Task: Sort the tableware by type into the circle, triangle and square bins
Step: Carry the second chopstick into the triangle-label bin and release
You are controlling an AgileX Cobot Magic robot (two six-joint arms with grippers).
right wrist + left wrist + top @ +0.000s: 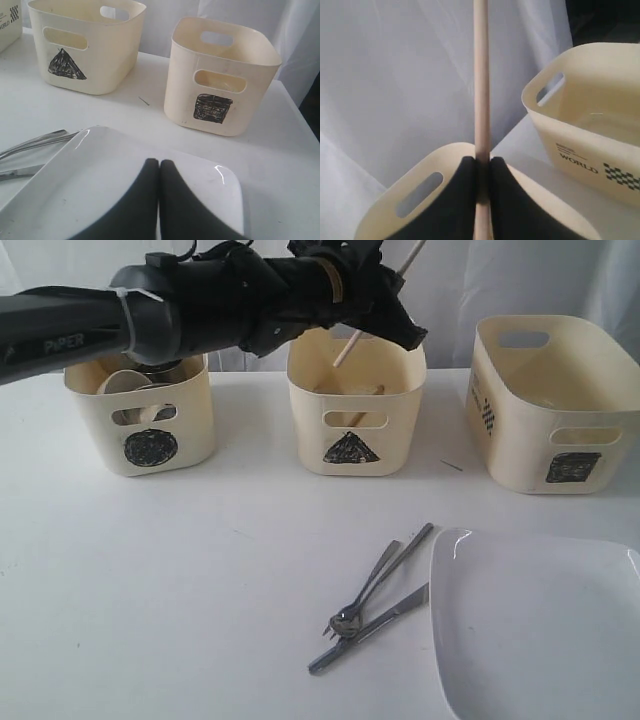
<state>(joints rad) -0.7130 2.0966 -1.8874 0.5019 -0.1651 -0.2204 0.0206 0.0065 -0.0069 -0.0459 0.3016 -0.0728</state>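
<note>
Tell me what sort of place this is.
Probably a robot test bench rather than a real kitchen: a white table backed by white drapes, a black robot arm reaching in, and three cream tubs scribbled as circle bin, triangle bin and square bin.

frontal exterior view; close wrist views, triangle bin (400, 420) common to all

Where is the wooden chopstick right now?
The chopstick is pinched in the left gripper, slanting over the triangle bin in the middle of the exterior view, between the circle bin and the square bin.
</note>
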